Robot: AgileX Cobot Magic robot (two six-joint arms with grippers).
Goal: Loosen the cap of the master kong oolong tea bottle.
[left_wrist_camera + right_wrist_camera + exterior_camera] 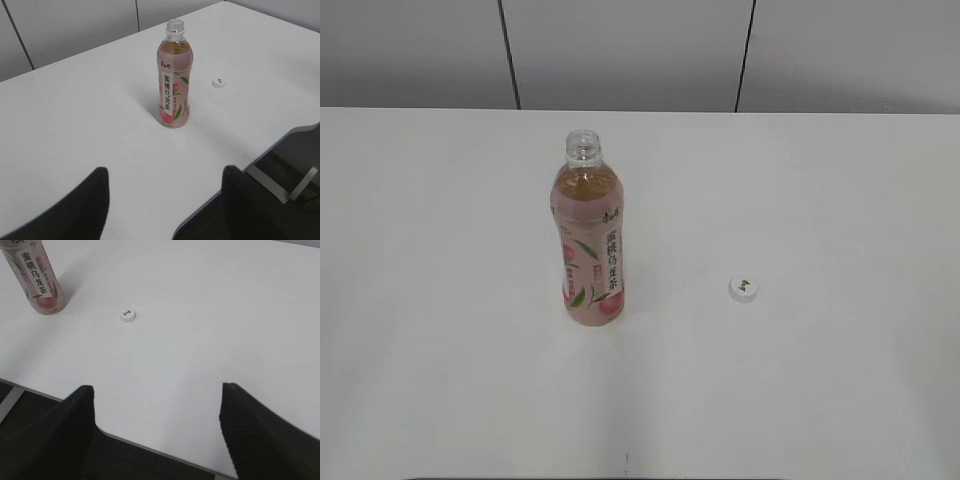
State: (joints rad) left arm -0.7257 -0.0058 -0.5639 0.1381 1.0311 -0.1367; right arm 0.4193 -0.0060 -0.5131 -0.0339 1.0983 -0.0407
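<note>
The master kong oolong tea bottle (588,240) stands upright on the white table (820,200), its neck open with no cap on it. It also shows in the left wrist view (173,80) and partly in the right wrist view (37,280). The white cap (743,289) lies flat on the table to the bottle's right, apart from it; it also shows in the left wrist view (218,83) and the right wrist view (128,315). My left gripper (165,175) is open and empty, well back from the bottle. My right gripper (156,392) is open and empty over the table's front edge.
Grey wall panels (620,50) stand behind the table. The table's front edge (150,447) runs under my right gripper, with dark floor below. The table's edge and a leg (280,150) show in the left wrist view.
</note>
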